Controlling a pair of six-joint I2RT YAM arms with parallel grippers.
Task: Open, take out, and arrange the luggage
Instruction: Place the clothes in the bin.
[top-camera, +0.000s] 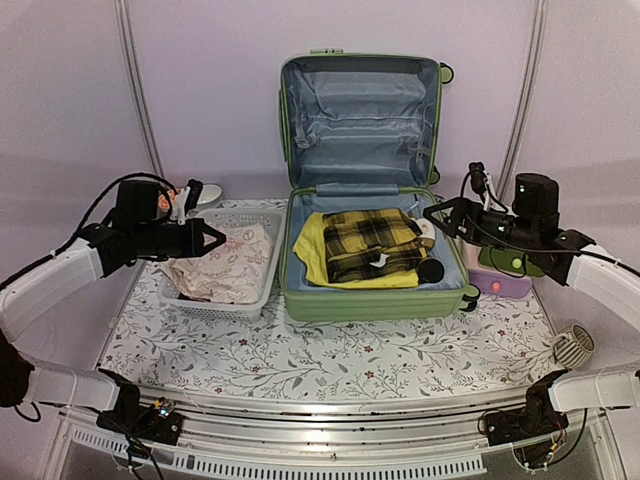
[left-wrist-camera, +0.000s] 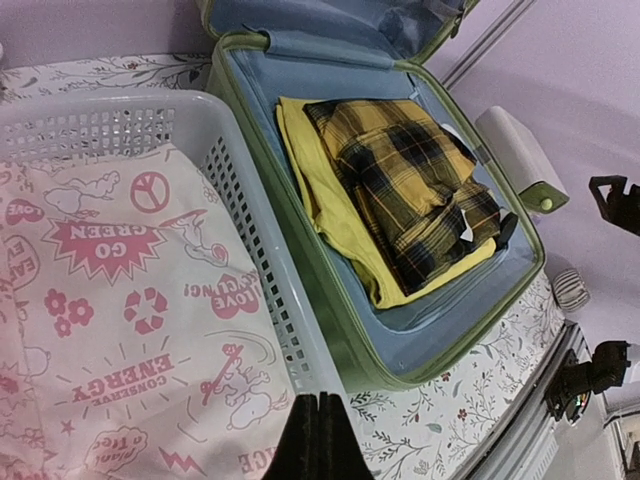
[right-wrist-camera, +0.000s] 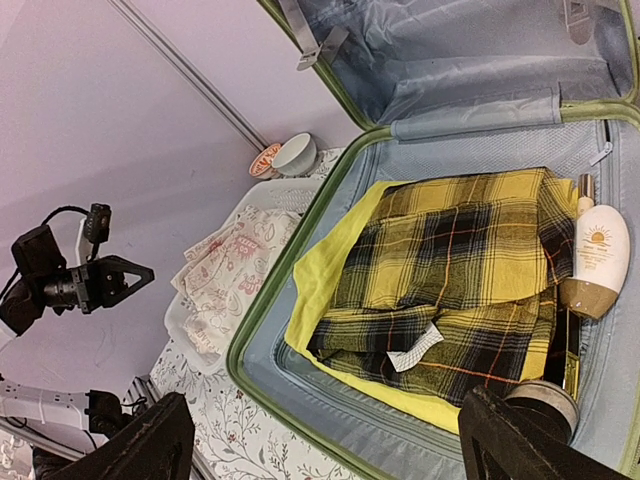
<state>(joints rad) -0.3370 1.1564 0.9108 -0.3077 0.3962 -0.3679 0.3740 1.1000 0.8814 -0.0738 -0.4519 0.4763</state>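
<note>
The light-green luggage (top-camera: 370, 303) lies open in the middle of the table, its lid standing upright and showing grey-blue lining. Inside it, a yellow-and-black plaid garment (top-camera: 372, 243) rests on a yellow cloth (top-camera: 308, 248), with a cream bottle (right-wrist-camera: 597, 255) along the right side. My right gripper (top-camera: 432, 212) hangs open above the luggage's right edge; the wrist view shows its gap (right-wrist-camera: 325, 420) holding nothing. My left gripper (top-camera: 210, 238) is shut and empty, hovering over the white basket (top-camera: 215, 310); its tips (left-wrist-camera: 322, 397) are pressed together.
The perforated basket (left-wrist-camera: 270, 290) left of the luggage holds a white cloth with pink print (left-wrist-camera: 110, 300). A small white-green-purple box (top-camera: 500, 282) sits to the right, and a white ribbed round object (top-camera: 573, 345) lies nearer the front. A bowl (right-wrist-camera: 295, 153) stands at the back left.
</note>
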